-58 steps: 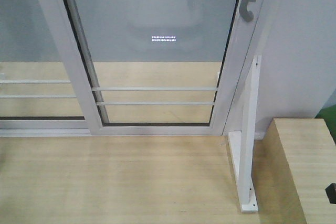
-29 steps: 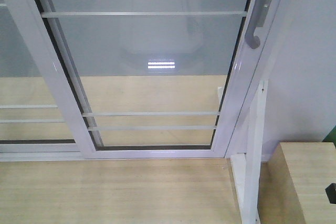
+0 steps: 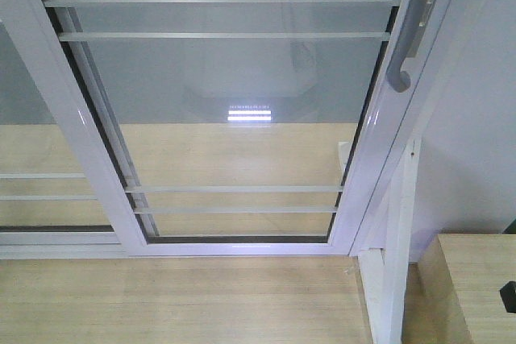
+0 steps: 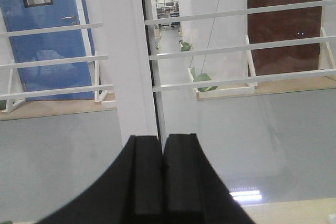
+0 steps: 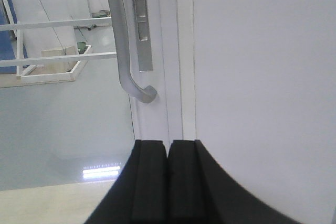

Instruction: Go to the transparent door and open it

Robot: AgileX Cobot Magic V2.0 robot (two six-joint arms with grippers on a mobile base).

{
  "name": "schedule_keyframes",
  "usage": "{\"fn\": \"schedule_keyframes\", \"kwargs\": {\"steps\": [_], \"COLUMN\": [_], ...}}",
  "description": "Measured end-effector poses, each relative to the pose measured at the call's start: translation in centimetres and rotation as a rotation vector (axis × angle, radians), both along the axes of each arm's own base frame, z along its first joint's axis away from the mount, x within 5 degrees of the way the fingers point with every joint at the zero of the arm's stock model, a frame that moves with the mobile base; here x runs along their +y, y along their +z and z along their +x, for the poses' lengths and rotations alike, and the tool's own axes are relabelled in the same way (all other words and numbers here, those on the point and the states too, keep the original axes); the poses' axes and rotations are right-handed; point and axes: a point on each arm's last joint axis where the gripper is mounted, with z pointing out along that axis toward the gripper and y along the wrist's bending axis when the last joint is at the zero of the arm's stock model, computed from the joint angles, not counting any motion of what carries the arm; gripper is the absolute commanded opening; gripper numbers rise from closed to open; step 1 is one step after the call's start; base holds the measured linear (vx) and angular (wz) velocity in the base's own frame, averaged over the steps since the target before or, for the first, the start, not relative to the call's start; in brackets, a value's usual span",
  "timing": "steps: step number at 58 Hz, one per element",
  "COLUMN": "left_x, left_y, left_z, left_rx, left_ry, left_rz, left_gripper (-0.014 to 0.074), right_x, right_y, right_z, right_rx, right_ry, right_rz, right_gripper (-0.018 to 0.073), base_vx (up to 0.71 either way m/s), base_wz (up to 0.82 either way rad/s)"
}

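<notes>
The transparent door [image 3: 242,86] fills the front view: clear glass in a glossy white frame, crossed by thin white bars. Its curved grey-white handle [image 3: 407,46] runs along the right stile and hooks at the bottom. In the right wrist view the handle [image 5: 122,51] hangs above and left of my right gripper [image 5: 168,142], well apart from it. That gripper is shut and empty. My left gripper [image 4: 161,139] is shut and empty, facing a white frame stile [image 4: 128,66] with glass on both sides. Neither gripper shows in the front view.
A handle-less glass panel [image 3: 32,142] overlaps the door on the left. A white support post [image 3: 395,231] stands at the door's lower right, beside a grey wall [image 3: 476,134]. A wooden box [image 3: 476,288] sits at the bottom right. Wooden flooring [image 3: 177,304] lies below.
The view has closed in on the door. The door frame looms larger, the handle sits lower in view, and less floor shows in front.
</notes>
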Motion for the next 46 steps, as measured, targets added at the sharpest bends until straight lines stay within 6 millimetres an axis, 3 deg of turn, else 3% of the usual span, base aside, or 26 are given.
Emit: {"fn": "schedule_keyframes", "kwargs": {"steps": [46], "left_x": [0.0], "left_y": [0.01], "left_z": [0.0], "left_rx": [-0.001], "left_ry": [0.0], "left_rz": [0.0], "left_gripper": [-0.0006], "right_x": [-0.01], "right_y": [-0.13], "right_z": [0.0], "right_rx": [0.009], "right_ry": [-0.001], "right_rz": [0.001], "right_gripper": [-0.0008], "base_vx": [0.01], "base_wz": [0.0]}}
